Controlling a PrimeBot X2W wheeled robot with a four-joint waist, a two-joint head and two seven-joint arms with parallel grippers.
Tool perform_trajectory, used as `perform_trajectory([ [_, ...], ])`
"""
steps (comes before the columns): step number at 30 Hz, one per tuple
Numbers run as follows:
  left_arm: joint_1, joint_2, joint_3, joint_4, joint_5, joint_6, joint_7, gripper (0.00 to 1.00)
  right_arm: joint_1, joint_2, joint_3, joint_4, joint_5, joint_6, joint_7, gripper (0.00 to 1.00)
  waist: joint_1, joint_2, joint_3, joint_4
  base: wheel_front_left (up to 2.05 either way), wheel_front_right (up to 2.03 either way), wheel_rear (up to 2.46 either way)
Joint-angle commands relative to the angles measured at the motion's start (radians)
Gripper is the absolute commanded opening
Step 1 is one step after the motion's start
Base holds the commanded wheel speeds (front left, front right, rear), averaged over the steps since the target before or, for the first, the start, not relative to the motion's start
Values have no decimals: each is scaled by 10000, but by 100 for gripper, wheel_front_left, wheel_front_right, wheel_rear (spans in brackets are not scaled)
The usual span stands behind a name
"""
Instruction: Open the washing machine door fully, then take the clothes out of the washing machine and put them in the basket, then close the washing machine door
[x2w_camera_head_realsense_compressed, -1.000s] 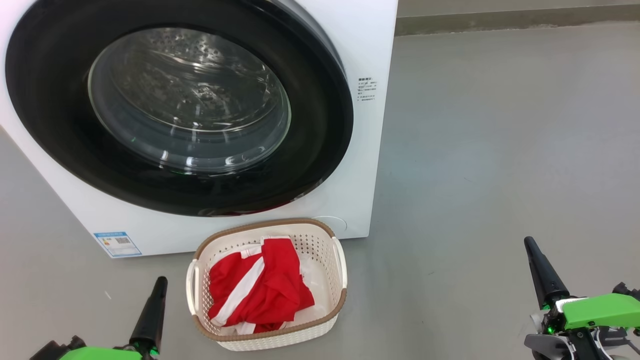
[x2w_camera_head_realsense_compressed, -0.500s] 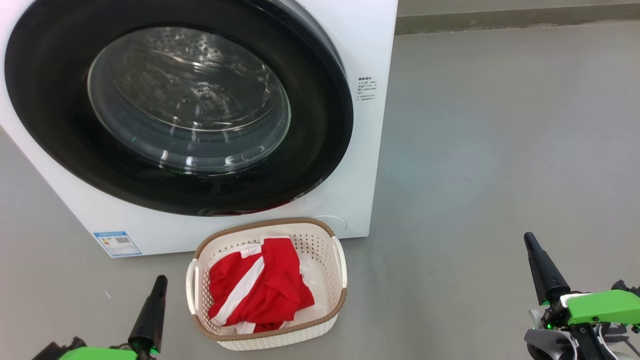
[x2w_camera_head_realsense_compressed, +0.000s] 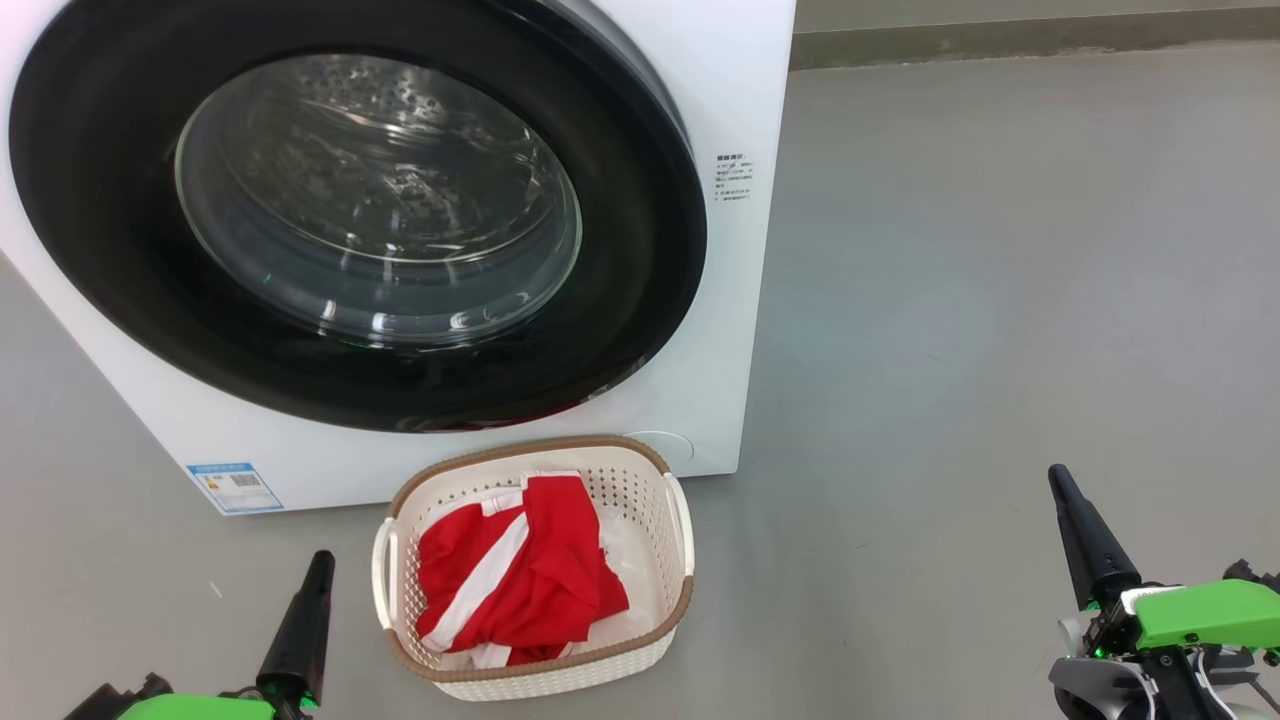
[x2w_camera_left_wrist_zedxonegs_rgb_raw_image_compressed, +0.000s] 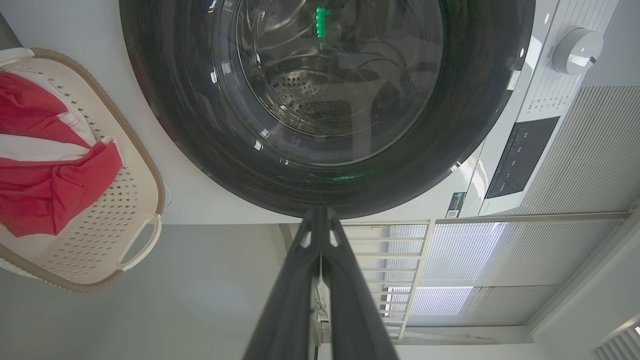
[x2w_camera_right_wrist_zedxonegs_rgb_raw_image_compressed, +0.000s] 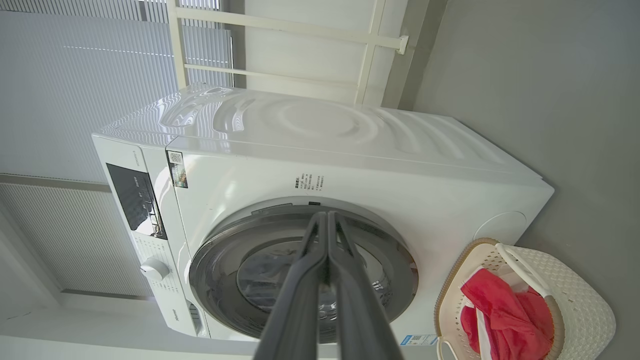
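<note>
Clothes (x2w_camera_head_realsense_compressed: 520, 572) are lying in the basket (x2w_camera_head_realsense_compressed: 560, 684), so I am checking the washing machine door (x2w_camera_head_realsense_compressed: 120, 250) at upper left for gaps, left gripper (x2w_camera_head_realsense_compressed: 321, 562) and right gripper (x2w_camera_head_realsense_compressed: 1058, 486) pinched closed, empty.

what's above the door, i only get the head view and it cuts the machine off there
observer: the right wrist view shows a dark control panel and a white dial above the washing machine door.
operator: and behind it
observer: a white railing and pale blinds.
operator: are both grippers really shut
observer: yes, each wrist view shows its two fingers pressed together: left gripper, right gripper.
</note>
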Motion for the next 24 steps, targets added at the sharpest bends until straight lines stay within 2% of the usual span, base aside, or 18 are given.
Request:
perform_trajectory([
  [1,-412,175,353,-205,-67,-140,76,0,-428,-151,150,-246,59,-7,61,0,0,0,0,0,0,0,0],
  [24,-412,175,352,-206,-68,-140,76,0,-430,-141,134,-245,46,-7,74,0,0,0,0,0,0,0,0],
])
